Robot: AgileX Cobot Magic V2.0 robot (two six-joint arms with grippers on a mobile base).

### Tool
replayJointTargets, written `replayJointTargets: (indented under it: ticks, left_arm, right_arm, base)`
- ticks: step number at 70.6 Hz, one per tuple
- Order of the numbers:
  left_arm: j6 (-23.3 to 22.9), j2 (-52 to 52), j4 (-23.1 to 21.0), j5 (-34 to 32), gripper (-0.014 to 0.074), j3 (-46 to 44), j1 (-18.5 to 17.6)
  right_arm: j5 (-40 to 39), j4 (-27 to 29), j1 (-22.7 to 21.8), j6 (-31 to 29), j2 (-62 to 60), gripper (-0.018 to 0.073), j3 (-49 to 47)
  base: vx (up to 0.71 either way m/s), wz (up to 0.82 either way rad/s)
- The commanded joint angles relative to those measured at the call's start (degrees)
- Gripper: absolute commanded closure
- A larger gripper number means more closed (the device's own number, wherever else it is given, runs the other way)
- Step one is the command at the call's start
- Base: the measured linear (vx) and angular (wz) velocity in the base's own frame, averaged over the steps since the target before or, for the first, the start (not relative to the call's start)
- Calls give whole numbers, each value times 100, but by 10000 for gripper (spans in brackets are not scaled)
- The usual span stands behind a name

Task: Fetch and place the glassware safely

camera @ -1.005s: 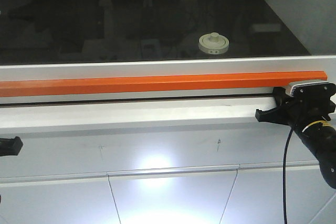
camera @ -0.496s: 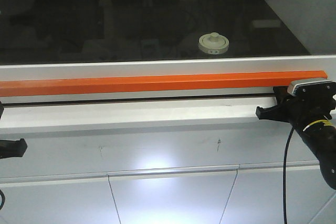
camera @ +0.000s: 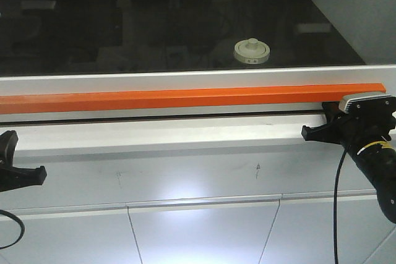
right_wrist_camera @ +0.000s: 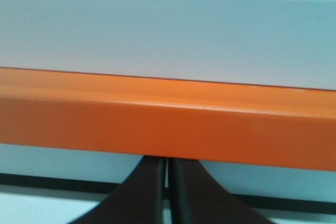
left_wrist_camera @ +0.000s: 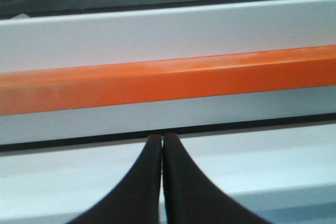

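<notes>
The glass jar with its cream-white knobbed lid (camera: 252, 51) stands on the dark work surface inside the cabinet, behind the glass sash, right of centre. My left gripper (camera: 38, 175) is low at the left edge, below the white sill, shut and empty; in its wrist view (left_wrist_camera: 161, 139) the fingers meet below the orange bar. My right gripper (camera: 307, 133) is at the right, by the sill just under the orange bar, shut and empty; its wrist view (right_wrist_camera: 167, 162) shows the tips under the bar. Both are far from the jar.
An orange handle bar (camera: 185, 99) runs along the bottom of the sash above a white sill (camera: 161, 134). White cabinet doors (camera: 198, 227) lie below. A black cable (camera: 336, 202) hangs from the right arm.
My left gripper has come down and moved right into view at the lower left. The right gripper has stayed in place. The jar has not moved.
</notes>
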Motion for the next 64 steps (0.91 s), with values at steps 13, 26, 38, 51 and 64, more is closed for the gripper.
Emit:
replayJointTargets:
  ticks: [13, 26, 38, 51, 64]
  left_arm:
    - [-54, 913, -56, -1123, 603, -390, -10]
    - [-88, 1354, -58, -1187, 603, -774, -10]
    - [-54, 1641, -69, -1124, 603, -1027, -6]
    - [-41, 1895, -69, -1129, 603, -1373, -6]
    - [-41, 1934, -62, -1135, 603, -1678, -6]
  right_arm:
    - [-896, 29, -23, -37, -217, 560, -220]
    - [-867, 29, -23, -37, -217, 560, -220]
    - [-661, 29, -23, -37, -217, 560, -220]
    - [-638, 29, -23, -37, -217, 560, -220]
    - [-633, 29, -23, -43, -217, 560, -220]
  base:
    - [0, 0]
    - [0, 0]
    - [0, 0]
    - [0, 0]
    - [0, 0]
